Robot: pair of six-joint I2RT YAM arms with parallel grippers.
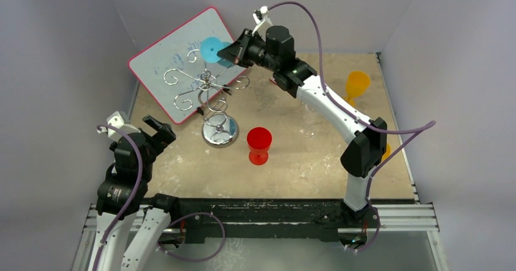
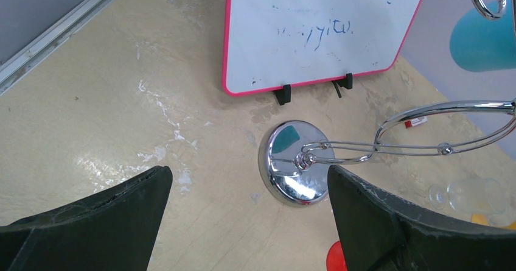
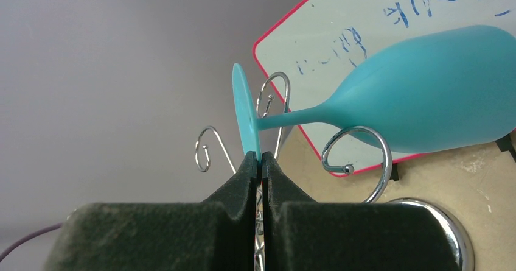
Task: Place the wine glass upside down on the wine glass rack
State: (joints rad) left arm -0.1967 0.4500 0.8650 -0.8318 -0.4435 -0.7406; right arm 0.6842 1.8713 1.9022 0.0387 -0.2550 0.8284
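A teal wine glass (image 1: 211, 50) hangs over the back arms of the wine glass rack (image 1: 207, 85). My right gripper (image 1: 232, 54) is shut on the rim of its round foot. In the right wrist view the glass (image 3: 426, 100) lies about sideways, bowl to the right, and the gripper (image 3: 260, 158) pinches the foot's lower edge. Chrome scroll arms (image 3: 359, 155) curl just beneath the stem. My left gripper (image 1: 159, 130) stands open at the table's left side with nothing in it. In its own view it (image 2: 248, 172) faces the rack's round base (image 2: 296, 173).
A pink-framed whiteboard (image 1: 176, 58) leans behind the rack. A red glass (image 1: 259, 143) stands right of the rack's base (image 1: 220, 131), and an orange glass (image 1: 357, 85) at the far right. A clear glass (image 2: 468, 195) lies on the table in the left wrist view.
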